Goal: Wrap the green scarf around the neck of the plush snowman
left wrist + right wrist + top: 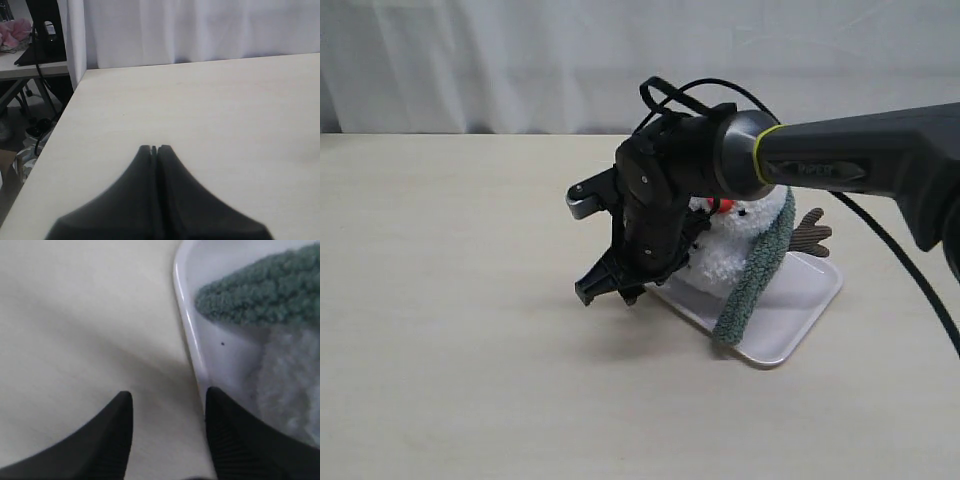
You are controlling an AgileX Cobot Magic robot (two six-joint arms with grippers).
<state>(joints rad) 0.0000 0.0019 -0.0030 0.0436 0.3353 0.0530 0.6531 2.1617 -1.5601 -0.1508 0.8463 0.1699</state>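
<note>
Our right gripper (pixel 167 400) hangs fingers parted, empty, by the tray (pixel 186 330) rim. The green scarf (pixel 755 275) drapes over the plush snowman (pixel 730 250) right of centre, resting unaided, we reckon. Left gripper (pixel 154 148) pinched closed, well clear.

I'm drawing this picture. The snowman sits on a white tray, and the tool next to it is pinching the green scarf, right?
Not pinching. The right wrist view shows the tool open and empty, with the scarf lying apart from it. The snowman does sit on the white tray.
</note>
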